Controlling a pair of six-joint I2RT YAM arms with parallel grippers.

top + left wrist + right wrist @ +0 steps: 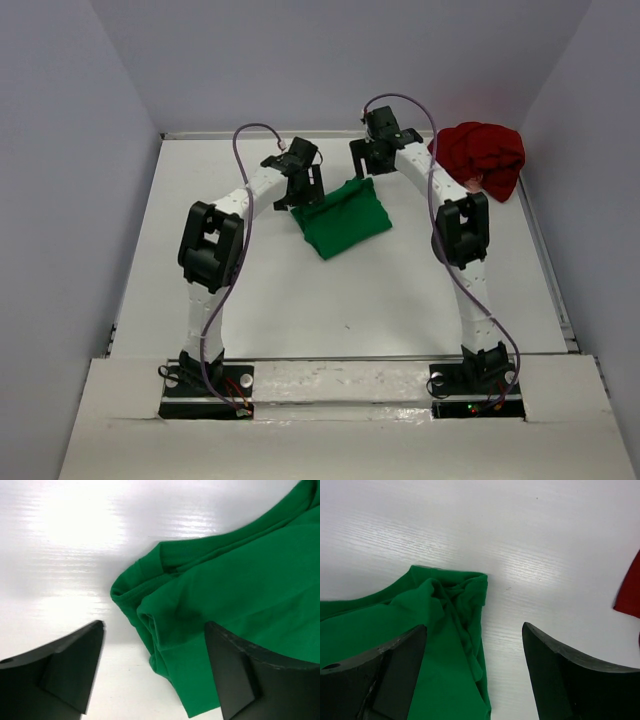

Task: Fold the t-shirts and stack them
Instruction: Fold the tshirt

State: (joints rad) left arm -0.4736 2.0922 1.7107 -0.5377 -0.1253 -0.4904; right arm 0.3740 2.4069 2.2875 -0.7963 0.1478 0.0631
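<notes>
The green t-shirt (pixel 345 218) lies on the white table (pixel 300 310), approx in the middle, a bit to the far side. It is partly folded into a small flat pack that sits a little slantwise. The red t-shirt (pixel 483 158) is not folded at all. It sits in a lumpy heap at the far right corner, well apart from the green one.

The left gripper (pixel 303 192) hangs over the far left corner of the green pack. The right gripper (pixel 372 160) hangs over its far right corner. Both are open wide & hold nothing. In each wrist view a green corner lies under the gap, w/ no finger pinching it.

I think the green fold is not done yet (the corners look a bit bunched, not so neat). So less than half the job is done: one shirt partly folded, one not begun, no stack yet.

Nxt up should be the far corners of the green shirt. Both arms need to go down & grip the green pack to finish its fold. Then the right arm, which is nearest, should reach for the heap & grab an edge. The heap must be pulled to a bare spot & spread flat w/ both grippers, b/c a lump can't be folded. Last, one pack goes on top of the other.
</notes>
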